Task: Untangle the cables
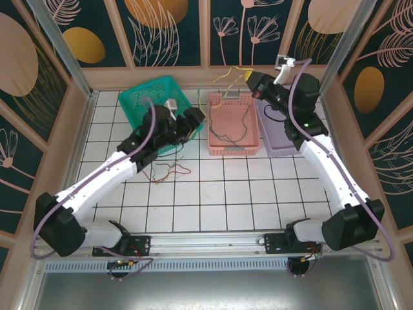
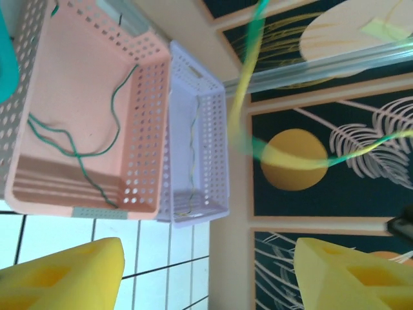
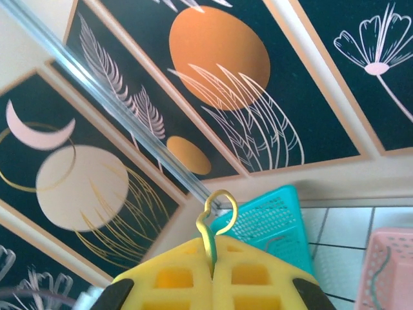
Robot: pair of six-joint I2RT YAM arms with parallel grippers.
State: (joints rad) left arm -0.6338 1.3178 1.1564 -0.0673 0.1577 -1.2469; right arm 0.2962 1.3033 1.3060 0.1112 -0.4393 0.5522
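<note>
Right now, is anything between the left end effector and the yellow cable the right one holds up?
Nothing visible does. The yellow cable hangs in open air ahead of the open left end effector; the pink basket and lilac basket lie off to one side.

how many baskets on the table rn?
3. Teal basket back left, partly covered by the left arm; pink basket back centre; lilac basket right beside it, partly under the right arm. No sign of more hidden.
</note>
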